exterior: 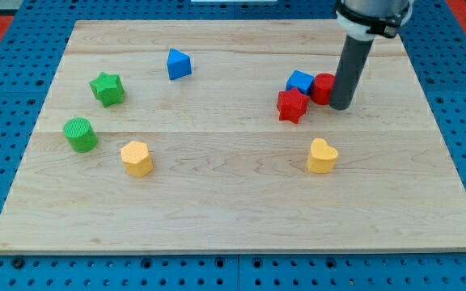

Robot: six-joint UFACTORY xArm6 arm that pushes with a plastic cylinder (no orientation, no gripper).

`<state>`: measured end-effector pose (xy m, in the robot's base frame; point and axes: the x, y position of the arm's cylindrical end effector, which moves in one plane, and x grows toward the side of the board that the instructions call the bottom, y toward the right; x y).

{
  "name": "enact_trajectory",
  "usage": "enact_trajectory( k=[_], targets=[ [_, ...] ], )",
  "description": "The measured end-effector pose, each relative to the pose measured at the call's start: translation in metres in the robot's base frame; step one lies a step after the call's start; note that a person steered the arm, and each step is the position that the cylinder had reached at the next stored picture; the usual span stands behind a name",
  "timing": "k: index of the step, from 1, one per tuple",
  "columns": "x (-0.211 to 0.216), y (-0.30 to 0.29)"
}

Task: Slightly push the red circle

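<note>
The red circle (pixel 323 87) stands on the wooden board (pixel 233 202) at the view's upper right, partly hidden by my rod. My tip (pixel 341 106) is against its right side. A blue block (pixel 300 82) touches the circle on its left. A red star (pixel 292 105) sits just below and left of it, close to both.
A yellow heart (pixel 323 156) lies below my tip. A blue triangular block (pixel 178 64) is at the upper middle. A green star (pixel 107 88), a green cylinder (pixel 80 134) and a yellow block (pixel 137 158) are at the left.
</note>
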<state>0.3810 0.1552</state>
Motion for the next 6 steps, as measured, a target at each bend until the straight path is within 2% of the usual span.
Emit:
enact_trajectory(
  k=[2,3,4,6],
  targets=[
    [-0.075,-0.028],
    [-0.079,0.025],
    [-0.128,0.018],
    [-0.105,-0.076]
  ],
)
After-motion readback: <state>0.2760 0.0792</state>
